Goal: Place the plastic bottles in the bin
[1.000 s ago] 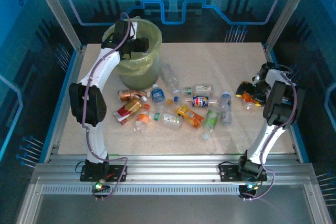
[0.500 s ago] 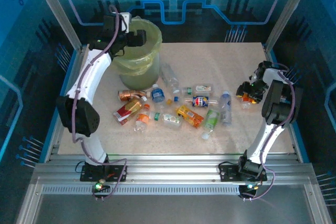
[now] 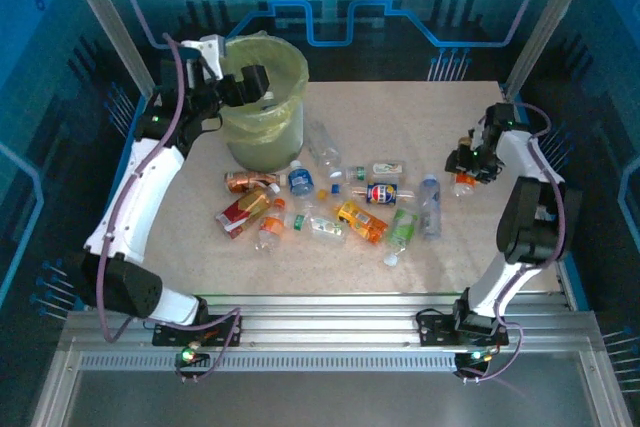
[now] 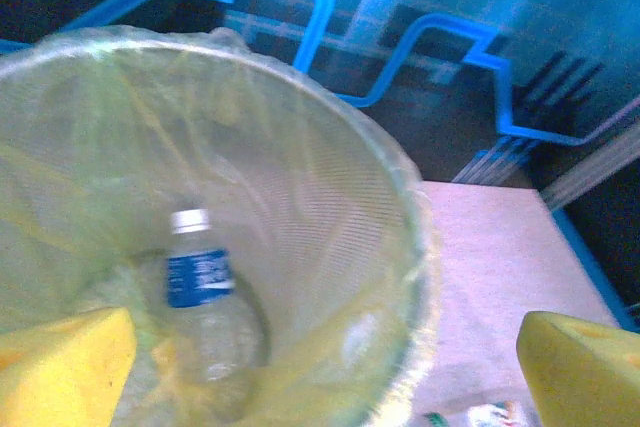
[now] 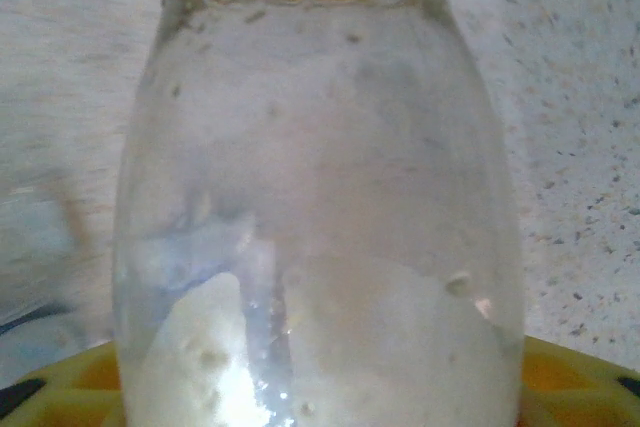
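Counter [image 3: 430,117] first: the right tool [image 3: 468,162] faces a carry clean across it to the bin [image 3: 275,122] at the far-left corner. The smooth clear bottle [image 5: 320,207] in its grip could well slip out or clip the rim on the way. Loose plastic bottles [image 3: 330,202] lie scattered mid-counter. The left tool [image 3: 247,82] hovers over the bin's mouth, pads [image 4: 60,367] spread wide and empty, with a blue-labelled bottle [image 4: 200,277] lying inside. The right tool is clamped narrow around the clear bottle's body.
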Robot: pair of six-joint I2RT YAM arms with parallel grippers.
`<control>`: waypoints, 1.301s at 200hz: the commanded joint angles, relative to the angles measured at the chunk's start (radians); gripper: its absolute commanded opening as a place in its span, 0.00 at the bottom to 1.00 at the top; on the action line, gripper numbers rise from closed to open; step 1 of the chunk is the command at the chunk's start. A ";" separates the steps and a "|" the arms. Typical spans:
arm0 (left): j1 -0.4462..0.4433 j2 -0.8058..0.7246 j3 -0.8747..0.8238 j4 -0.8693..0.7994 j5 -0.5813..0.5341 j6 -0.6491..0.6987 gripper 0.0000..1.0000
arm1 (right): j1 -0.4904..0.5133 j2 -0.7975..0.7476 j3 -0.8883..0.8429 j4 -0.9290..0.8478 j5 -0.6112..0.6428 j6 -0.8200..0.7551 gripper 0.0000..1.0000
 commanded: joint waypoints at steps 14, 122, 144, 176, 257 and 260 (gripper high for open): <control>-0.005 -0.086 -0.105 0.193 0.205 -0.175 0.99 | 0.155 -0.198 -0.007 0.036 0.008 0.047 0.33; -0.306 0.055 -0.036 0.215 0.324 -0.167 0.99 | 0.681 -0.534 -0.210 0.576 -0.008 0.042 0.31; -0.336 0.068 -0.025 0.232 0.359 -0.147 0.99 | 0.725 -0.552 -0.232 0.611 0.003 0.035 0.31; -0.366 0.095 -0.011 0.258 0.396 -0.145 0.95 | 0.774 -0.583 -0.266 0.674 0.013 0.032 0.31; -0.398 0.145 -0.006 0.351 0.486 -0.189 0.68 | 0.804 -0.577 -0.263 0.702 0.006 0.046 0.32; -0.398 0.147 -0.006 0.351 0.487 -0.190 0.66 | 0.803 -0.576 -0.263 0.702 0.005 0.046 0.32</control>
